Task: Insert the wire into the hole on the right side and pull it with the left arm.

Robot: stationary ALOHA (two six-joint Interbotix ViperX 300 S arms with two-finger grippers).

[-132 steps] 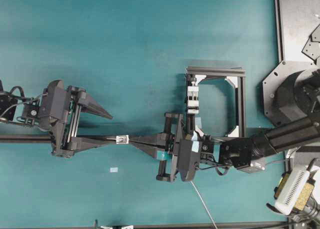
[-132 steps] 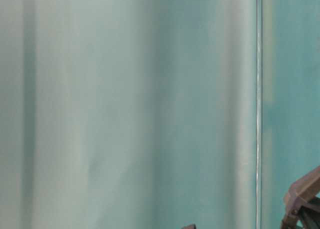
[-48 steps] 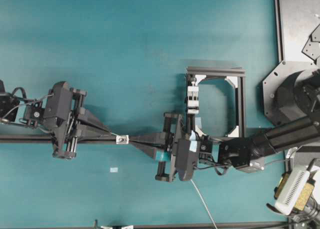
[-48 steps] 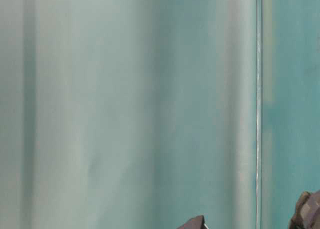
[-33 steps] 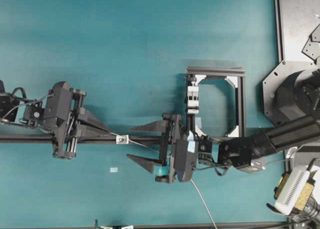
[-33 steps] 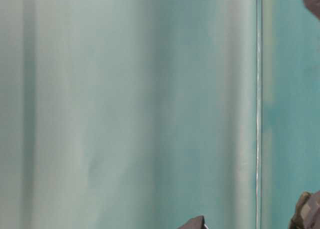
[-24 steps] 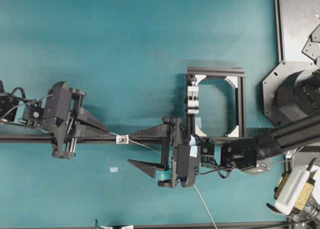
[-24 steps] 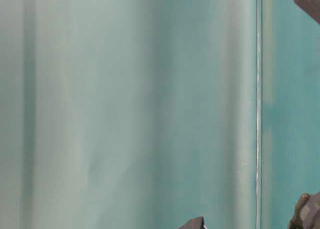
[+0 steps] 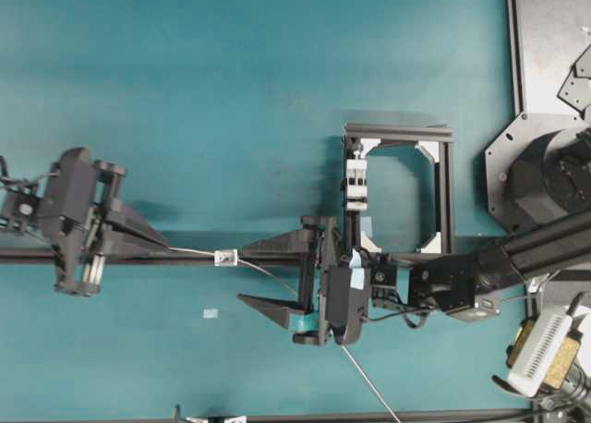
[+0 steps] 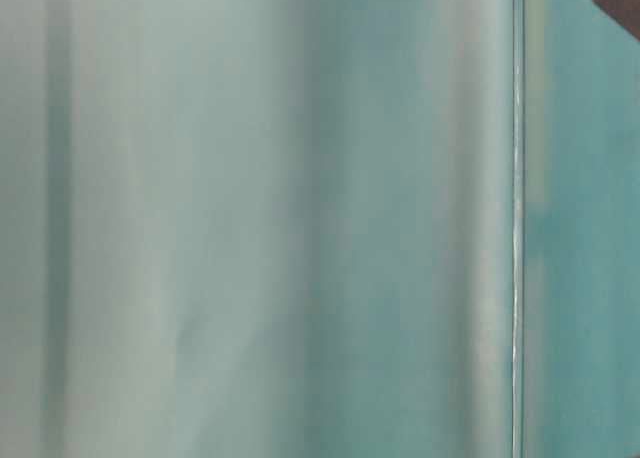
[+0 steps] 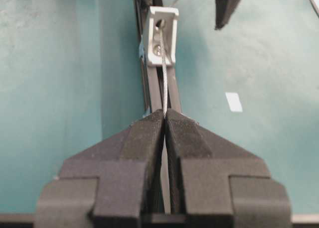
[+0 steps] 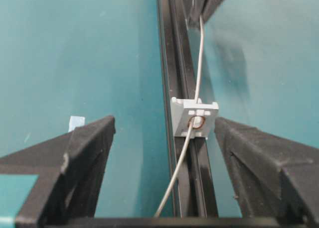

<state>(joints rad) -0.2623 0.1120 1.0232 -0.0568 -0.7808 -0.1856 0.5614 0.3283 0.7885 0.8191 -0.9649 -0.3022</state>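
The left hand (image 9: 164,246) is pinched closed on the wire (image 9: 194,251), its arm reaching in from the left. The right hand (image 9: 254,275) is spread wide, fingers (image 9: 268,308) apart.

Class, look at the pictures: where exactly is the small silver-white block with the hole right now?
In the overhead view the small block sits on the black rail, left of centre, between the left gripper and the open right gripper.

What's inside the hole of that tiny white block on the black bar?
The wire runs through the hole of the block, coming out both sides. The left gripper pinches one end. Inside the hole, a copper-coloured ring shows around the wire.
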